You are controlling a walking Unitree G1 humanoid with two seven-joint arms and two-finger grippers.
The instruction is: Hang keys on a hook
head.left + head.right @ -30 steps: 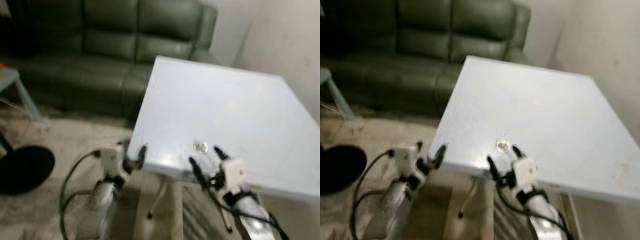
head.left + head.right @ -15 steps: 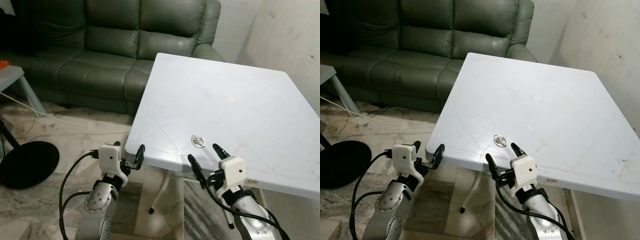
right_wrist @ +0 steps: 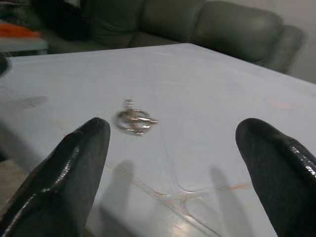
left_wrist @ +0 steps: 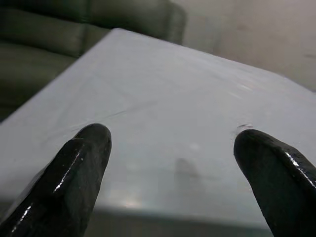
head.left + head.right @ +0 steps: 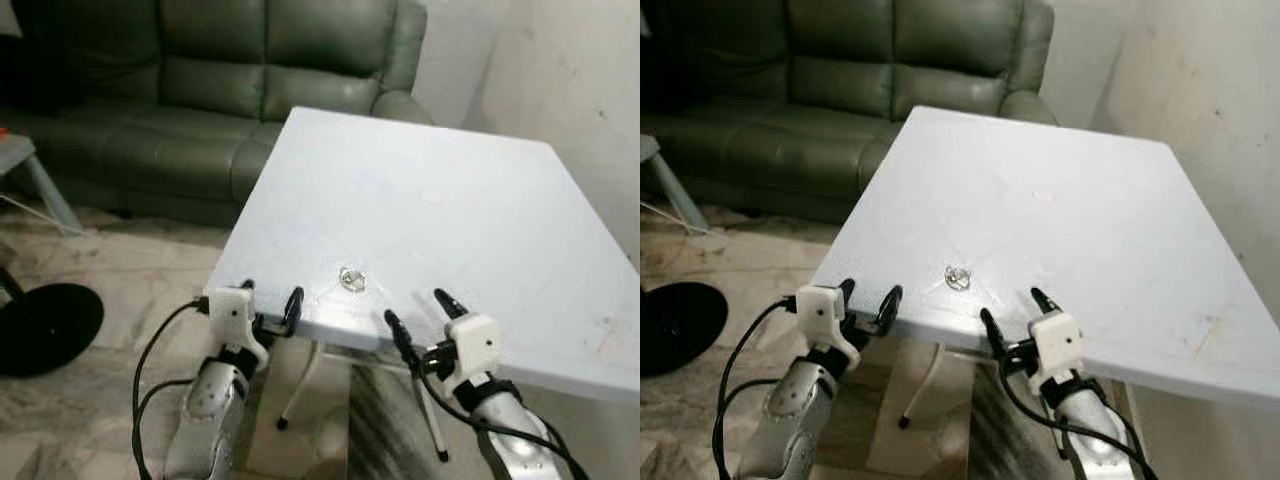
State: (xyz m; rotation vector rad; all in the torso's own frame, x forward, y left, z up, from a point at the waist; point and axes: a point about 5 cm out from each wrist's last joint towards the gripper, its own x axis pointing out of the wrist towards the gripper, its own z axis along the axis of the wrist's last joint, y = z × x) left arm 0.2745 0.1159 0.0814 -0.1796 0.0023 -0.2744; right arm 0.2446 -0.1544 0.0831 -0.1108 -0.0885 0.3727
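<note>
Both grippers, left [image 5: 268,302] and right [image 5: 423,310], fingers spread, face keys [image 5: 351,278] on table [image 5: 470,215].

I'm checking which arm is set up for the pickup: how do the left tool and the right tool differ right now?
The right tool hangs at the white table's near edge, nearer the keys; the left tool sits by the table's near left corner, farther from them. The right wrist view has the keys ahead between its fingers; the left wrist view faces mostly bare tabletop. Both are open and hold nothing.

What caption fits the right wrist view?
Right gripper open, fingers aimed at keys on white table.
</note>
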